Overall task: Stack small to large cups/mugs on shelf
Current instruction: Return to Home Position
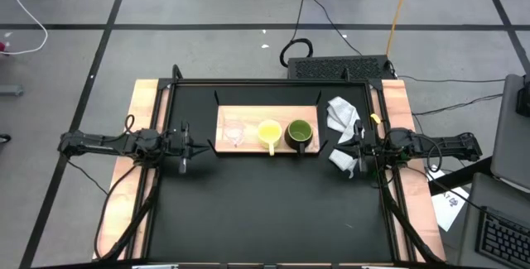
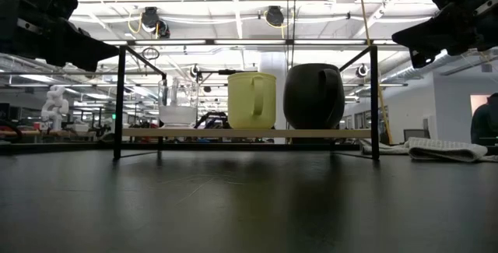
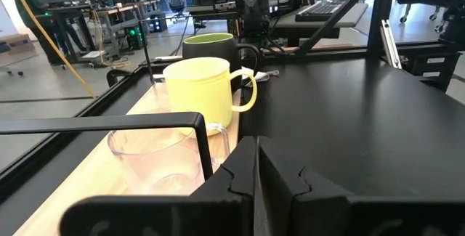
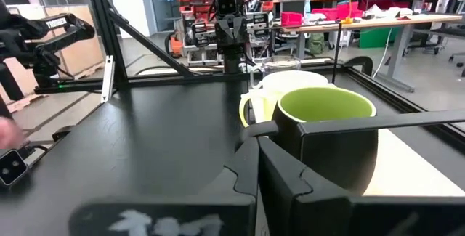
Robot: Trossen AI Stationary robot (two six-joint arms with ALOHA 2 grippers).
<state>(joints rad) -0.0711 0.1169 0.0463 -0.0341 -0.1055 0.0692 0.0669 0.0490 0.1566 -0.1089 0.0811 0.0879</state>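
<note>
On the shelf point(image 1: 248, 116), the glass cup point(image 1: 233, 132) is set nearest the left hand point(image 1: 203, 146), the green mug point(image 1: 299, 132) nearest the right hand point(image 1: 346, 147), the yellow mug point(image 1: 269, 132) between — both hands closed.

The flat wooden shelf point(image 1: 248, 114) is light brown. The small glass cup point(image 1: 234, 133) is clear. The handled mug point(image 1: 269, 132) is bright yellow all over. The bigger handled mug point(image 1: 300, 132) is dark olive green, lighter green inside. The tabletop point(image 1: 265, 203) is black. The crumpled cloth point(image 1: 339, 113) is white.
</note>
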